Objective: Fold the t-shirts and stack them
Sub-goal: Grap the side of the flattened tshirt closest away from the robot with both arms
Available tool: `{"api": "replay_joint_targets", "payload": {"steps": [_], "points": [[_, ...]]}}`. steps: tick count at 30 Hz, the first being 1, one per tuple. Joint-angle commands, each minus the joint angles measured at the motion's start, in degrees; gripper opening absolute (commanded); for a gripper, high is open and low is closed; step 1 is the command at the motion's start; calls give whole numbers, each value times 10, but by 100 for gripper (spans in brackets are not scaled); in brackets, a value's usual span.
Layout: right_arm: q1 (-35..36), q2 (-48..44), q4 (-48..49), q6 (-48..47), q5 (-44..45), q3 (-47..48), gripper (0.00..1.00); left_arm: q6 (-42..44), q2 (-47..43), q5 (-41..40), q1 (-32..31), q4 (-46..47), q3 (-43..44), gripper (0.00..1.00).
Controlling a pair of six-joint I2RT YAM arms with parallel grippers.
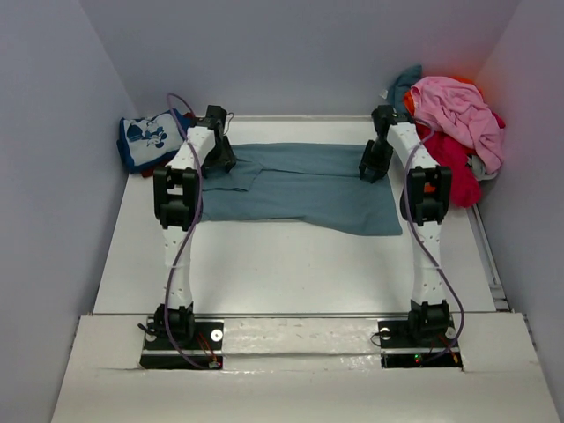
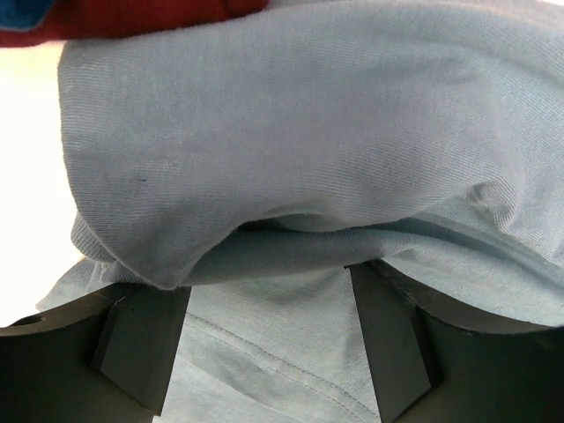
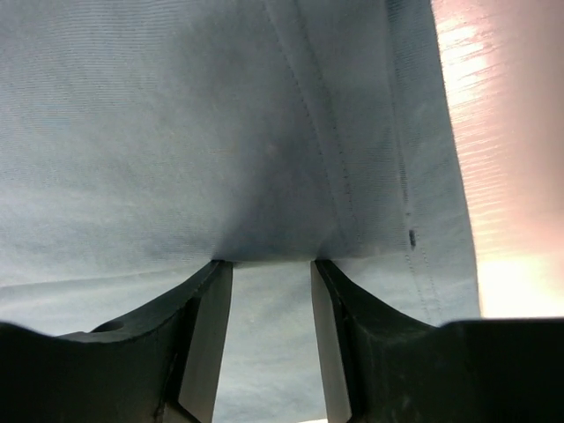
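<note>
Seen from above, with the table's middle as the clock's centre, the two arm bases sit at the 6 o'clock edge. The left arm (image 1: 181,207) rises at about 7 o'clock and the right arm (image 1: 426,207) at about 5 o'clock. Bare white table (image 1: 291,273) lies between them.

Past that bare strip, the slate-blue t-shirt (image 1: 308,189) lies spread flat from the centre toward 12 o'clock. It is wider than it is deep, with a sleeve doubled over at its 9 o'clock end.

The left gripper (image 1: 225,160) is down on that 9 o'clock end. In its wrist view the left gripper (image 2: 264,278) has its jaws spread wide and clamps nothing. A soft fold of the slate-blue t-shirt (image 2: 291,132) bulges just past the fingers (image 2: 141,352).

The right gripper (image 1: 374,165) is down on the shirt's 3 o'clock end, near the hem. In its wrist view the right gripper (image 3: 270,264) has its jaws about half parted. Flat cloth shows in the gap, and no cloth is pinched. The stitched hem (image 3: 405,176) runs toward 12 o'clock, and bare table lies at 3 o'clock of it.

Farthest back, at 10 o'clock, a folded blue cartoon-print t-shirt (image 1: 148,141) rests by the wall. A dark red t-shirt (image 2: 132,22) shows just beyond the slate-blue fold.

At 2 o'clock there is a loose heap. The pink t-shirt (image 1: 458,110) lies on top and the red t-shirt (image 1: 458,163) under it. The teal t-shirt (image 1: 405,84) and a bit of the orange t-shirt (image 1: 465,81) sit behind.
</note>
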Motion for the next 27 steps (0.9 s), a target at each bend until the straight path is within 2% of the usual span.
{"api": "replay_joint_targets", "payload": {"steps": [1,6,12,17,21,24,27], "points": [[-6,-52,64,-8,22,-45,49,5,-14,-16,1,36,-24,83],[-6,-103,70,-19,24,-67,51,3,-91,-52,-11,52,-61,83],[-1,-198,83,-24,27,-130,51,-4,-219,-87,-22,77,-165,84],[12,-257,62,-24,32,-188,51,-13,-321,-114,-39,64,-239,84],[18,-311,72,-24,30,-301,51,-30,-385,-100,-39,57,-371,84],[23,-357,105,-23,32,-429,51,-40,-421,-103,-39,74,-460,84],[23,-379,119,-21,31,-478,51,-48,-449,-81,-39,88,-518,84]]}}
